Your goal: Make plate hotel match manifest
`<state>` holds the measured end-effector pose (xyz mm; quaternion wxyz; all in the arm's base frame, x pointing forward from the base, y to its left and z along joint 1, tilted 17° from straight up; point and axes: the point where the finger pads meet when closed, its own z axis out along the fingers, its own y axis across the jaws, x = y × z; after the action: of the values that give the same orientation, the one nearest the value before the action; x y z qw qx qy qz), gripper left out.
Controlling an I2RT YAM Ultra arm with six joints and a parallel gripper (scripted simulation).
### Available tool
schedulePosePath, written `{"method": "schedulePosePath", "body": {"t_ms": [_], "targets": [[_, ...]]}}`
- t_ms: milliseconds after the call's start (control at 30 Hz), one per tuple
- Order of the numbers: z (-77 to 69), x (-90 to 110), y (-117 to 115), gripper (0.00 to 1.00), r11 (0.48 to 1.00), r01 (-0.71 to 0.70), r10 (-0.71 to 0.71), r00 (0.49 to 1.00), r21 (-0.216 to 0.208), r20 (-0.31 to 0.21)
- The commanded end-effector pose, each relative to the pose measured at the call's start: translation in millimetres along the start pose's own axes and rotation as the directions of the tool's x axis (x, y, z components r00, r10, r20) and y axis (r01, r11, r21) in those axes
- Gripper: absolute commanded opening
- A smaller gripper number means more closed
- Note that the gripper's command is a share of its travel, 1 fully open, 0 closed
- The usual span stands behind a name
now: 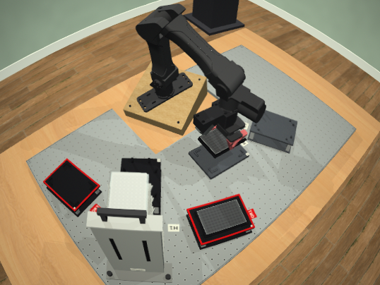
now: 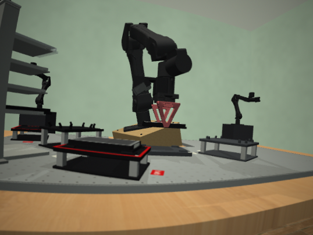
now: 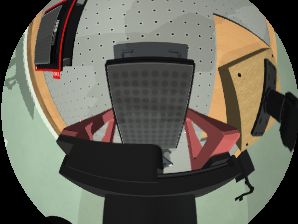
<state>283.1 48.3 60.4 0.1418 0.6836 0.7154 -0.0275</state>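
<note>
My gripper with red fingers is shut across the width of a dark well plate. It holds the plate level, a little above a low dark nest in the middle of the deck. The plate hotel H1 stands at the front left, its shelves facing away from the top camera. What stands in its slots is mostly hidden. No label is readable on the held plate.
A red-rimmed quarantine nest at the front holds another dark plate. A second red-rimmed nest at the far left is bare. A raised dark nest stands right of the gripper. A black nest lies behind the hotel.
</note>
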Motion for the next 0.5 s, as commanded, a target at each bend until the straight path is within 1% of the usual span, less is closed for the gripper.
{"method": "schedulePosePath", "body": {"t_ms": [0,67,133,467], "targets": [[-12.2,0.4,0.6,0.86,1.0,0.002,-0.002,1.0,-0.006,0.001],[-17.6,0.4,0.6,0.86,1.0,0.002,-0.002,1.0,-0.006,0.001],[-17.6,0.4,0.6,0.86,1.0,0.002,-0.002,1.0,-0.006,0.001],[-44.2,0.5,0.5,0.86,1.0,0.002,-0.002,1.0,-0.006,0.001]]}}
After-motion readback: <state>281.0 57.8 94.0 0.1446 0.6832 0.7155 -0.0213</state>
